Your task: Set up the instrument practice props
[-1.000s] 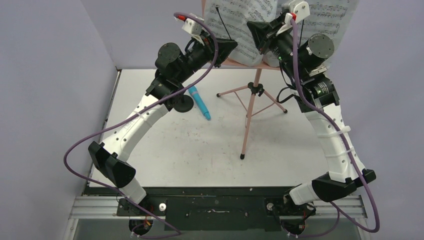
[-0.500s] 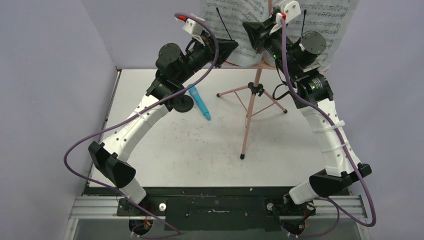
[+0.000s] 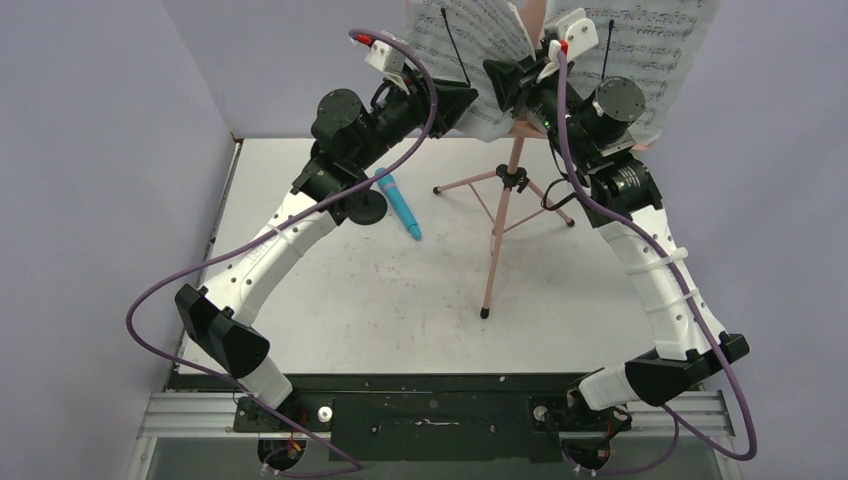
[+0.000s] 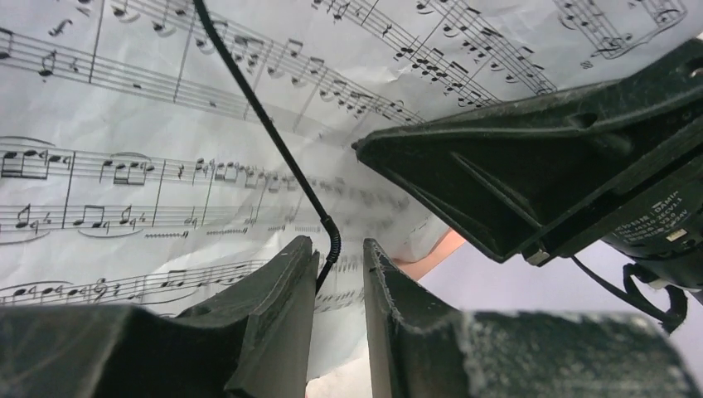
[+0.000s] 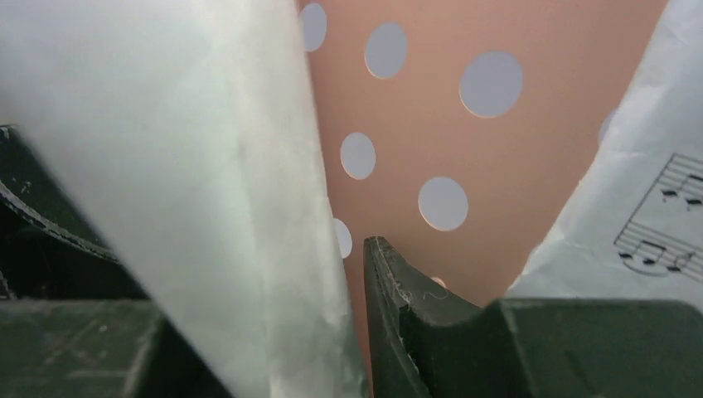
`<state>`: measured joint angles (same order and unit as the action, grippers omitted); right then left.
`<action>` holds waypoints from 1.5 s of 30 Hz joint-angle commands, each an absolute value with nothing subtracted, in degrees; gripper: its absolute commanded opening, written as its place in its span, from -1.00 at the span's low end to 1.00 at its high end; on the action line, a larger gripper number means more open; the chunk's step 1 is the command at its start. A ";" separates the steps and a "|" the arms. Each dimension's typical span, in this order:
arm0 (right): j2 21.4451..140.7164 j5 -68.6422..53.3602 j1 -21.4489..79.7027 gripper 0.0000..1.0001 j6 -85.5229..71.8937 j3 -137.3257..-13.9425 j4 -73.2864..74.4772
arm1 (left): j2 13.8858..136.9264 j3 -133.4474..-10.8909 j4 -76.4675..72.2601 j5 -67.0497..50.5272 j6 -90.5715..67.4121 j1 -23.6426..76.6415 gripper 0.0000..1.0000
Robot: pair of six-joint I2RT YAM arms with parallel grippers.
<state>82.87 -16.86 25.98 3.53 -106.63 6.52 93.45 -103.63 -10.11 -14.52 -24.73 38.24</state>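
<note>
The pink music stand (image 3: pixel 496 235) stands on its tripod at mid-table, with white sheet-music pages (image 3: pixel 470 30) on its desk. My right gripper (image 3: pixel 503 78) is up at the desk, narrowly open around the inner edge of the left page (image 5: pixel 207 166). The perforated pink desk (image 5: pixel 497 166) lies behind it, and its left finger is hidden by the paper. My left gripper (image 3: pixel 465 98) is beside it at the left page's lower edge. Its jaws stand narrowly open (image 4: pixel 338 249), with the black wire page holder (image 4: pixel 273 141) just past the tips. The blue microphone (image 3: pixel 401 206) lies on the table beside the black round mic stand base (image 3: pixel 367 208).
A second page (image 3: pixel 650 40) rests on the right half of the desk. The tripod legs (image 3: pixel 540 200) spread across the table's centre. Purple walls close in on the left and the back. The two grippers are close together at the desk.
My right gripper has moved left and slightly down along the desk, and the left page's inner edge has bent with it. The left arm has not moved.
</note>
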 commanded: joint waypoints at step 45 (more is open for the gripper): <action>69.06 -10.90 26.50 -0.89 -1.85 -89.79 1.87 | 91.39 -103.54 -13.07 -13.18 -25.66 38.76 -0.97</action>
<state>69.54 -10.55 25.98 -3.42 -84.97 1.45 93.43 -103.31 -10.39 -13.13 -24.77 38.26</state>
